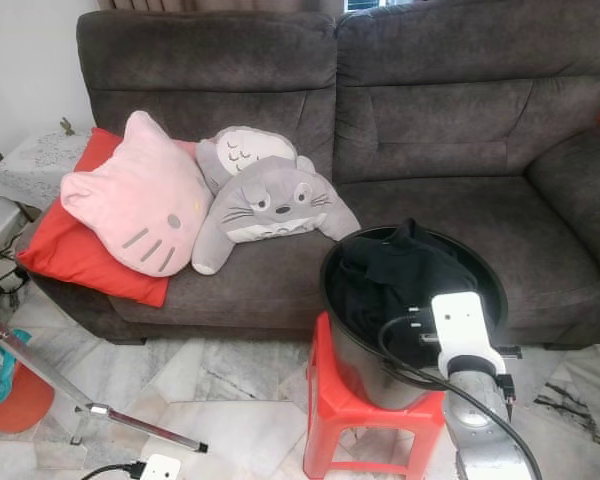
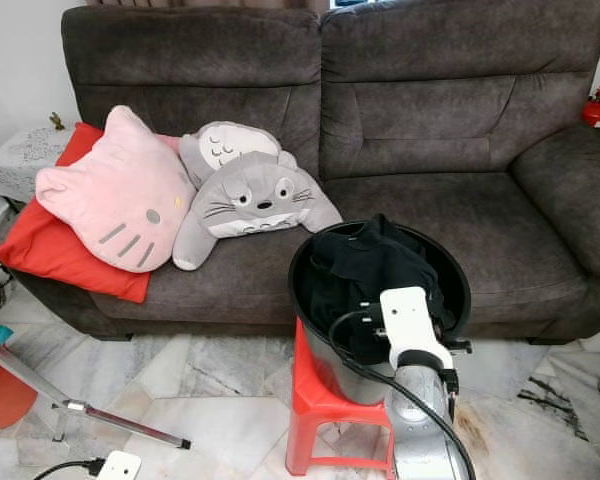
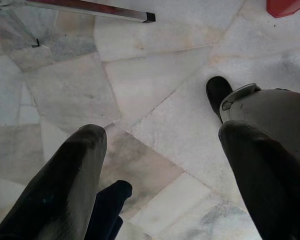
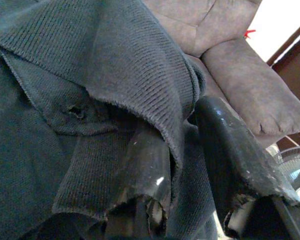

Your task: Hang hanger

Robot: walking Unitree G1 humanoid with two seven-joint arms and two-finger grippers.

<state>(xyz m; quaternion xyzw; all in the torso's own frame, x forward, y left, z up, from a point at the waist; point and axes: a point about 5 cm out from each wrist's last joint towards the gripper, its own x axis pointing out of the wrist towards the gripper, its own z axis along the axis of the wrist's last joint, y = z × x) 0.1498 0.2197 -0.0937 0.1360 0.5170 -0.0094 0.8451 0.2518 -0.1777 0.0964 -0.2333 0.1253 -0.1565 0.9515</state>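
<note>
1. The left gripper (image 3: pixel 155 170) hangs idle over the marble floor (image 3: pixel 155 65), its two black fingers (image 3: pixel 65 185) spread well apart with nothing between them. A metal rack leg (image 1: pixel 130 418) slants across the floor at the left.

2. On the sofa (image 1: pixel 430 120), at its left end, lie a red cushion (image 1: pixel 65 240), a pink cat pillow (image 1: pixel 135 195) and a grey plush pillow (image 1: pixel 265 200).

3. In front of the sofa's middle seat stands a red stool (image 1: pixel 335 400). On it sits a black bucket (image 1: pixel 332 300), covering most of the stool's top.

4. A dark knit garment (image 1: pixel 395 275) is heaped in the bucket, bunched up to the rim and a little above it at the far side. No hanger can be made out, so whether one lies inside the cloth is hidden.

5. The right gripper (image 4: pixel 190 165) is held nearly level above the bucket at its near right side. A fold of the ribbed knit lies between the fingers, which stand close about it; the grip looks like a pinch on the fabric, though how firm I cannot tell.

6. Judgement on handling: the garment looks soft, limp and light. It will sag and stretch from any single pinch. The better hold is likely the thicker collar or shoulder seam, lifted slowly so that it clears the rim without dragging the bucket off the stool.
</note>
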